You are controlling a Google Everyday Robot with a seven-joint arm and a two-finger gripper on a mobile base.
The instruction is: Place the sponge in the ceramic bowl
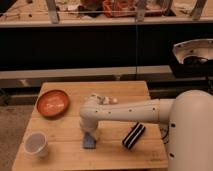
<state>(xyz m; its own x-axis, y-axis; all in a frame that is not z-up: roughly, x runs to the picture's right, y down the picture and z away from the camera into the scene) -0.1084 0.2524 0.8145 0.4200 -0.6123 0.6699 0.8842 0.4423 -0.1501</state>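
Observation:
The light-blue sponge lies on the wooden table, near its front edge. My gripper hangs straight down over it at the end of the white arm, right at the sponge's top. The orange-red ceramic bowl sits at the table's back left, well apart from the sponge, with nothing in it.
A white cup stands at the front left corner. A black block with white stripes lies to the right of the sponge. My white body fills the right side. A dark counter runs behind the table.

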